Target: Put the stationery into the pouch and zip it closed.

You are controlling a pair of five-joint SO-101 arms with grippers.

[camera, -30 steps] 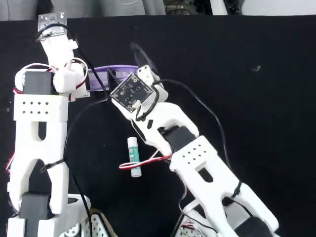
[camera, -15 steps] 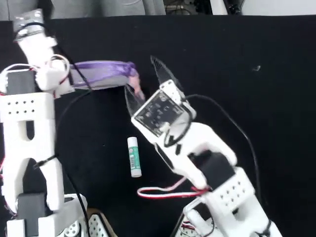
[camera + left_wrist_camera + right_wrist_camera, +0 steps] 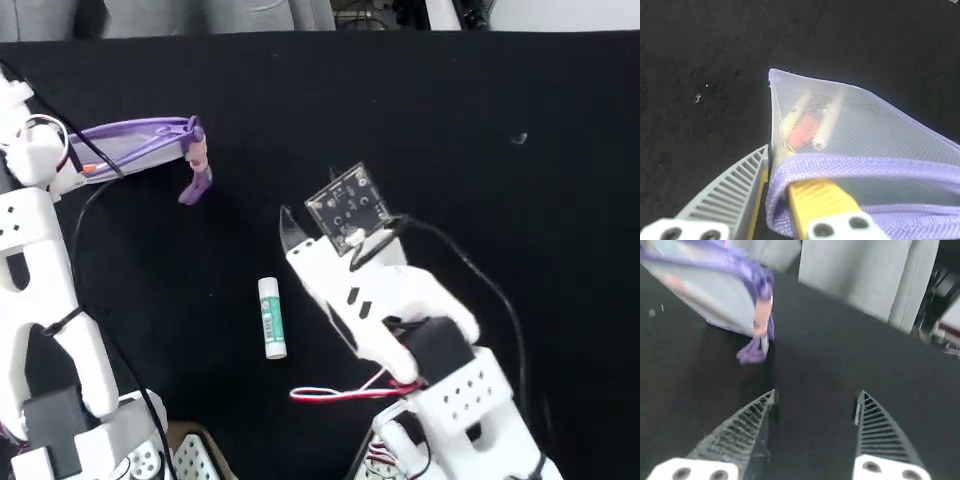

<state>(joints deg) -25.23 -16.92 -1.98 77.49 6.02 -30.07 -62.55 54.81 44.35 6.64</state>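
In the high view, we are seeing the pouch [image 3: 130, 140] hanging from the left arm's [image 3: 40, 250] end at the far left, its zipper pull [image 3: 195, 180] dangling. A white tube [image 3: 272, 317] is lying on the black tabletop [image 3: 480, 120], well apart from the pouch.

In the left wrist view, the left gripper's [image 3: 777, 167] fingers are clamping the pouch's purple edge, and pens [image 3: 815, 125] are showing through the mesh.

In the right wrist view, the right gripper's [image 3: 816, 395] fingers are standing spread apart, gripping nothing, near the pull.

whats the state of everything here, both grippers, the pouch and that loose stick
pouch: gripped at one end, stationery showing through its mesh; zip open or closed, cannot tell
zip tassel: hanging down from the pouch's free end
white and green stick: lying flat on the table, outside the pouch
left gripper: shut on the pouch
right gripper: open, holding nothing
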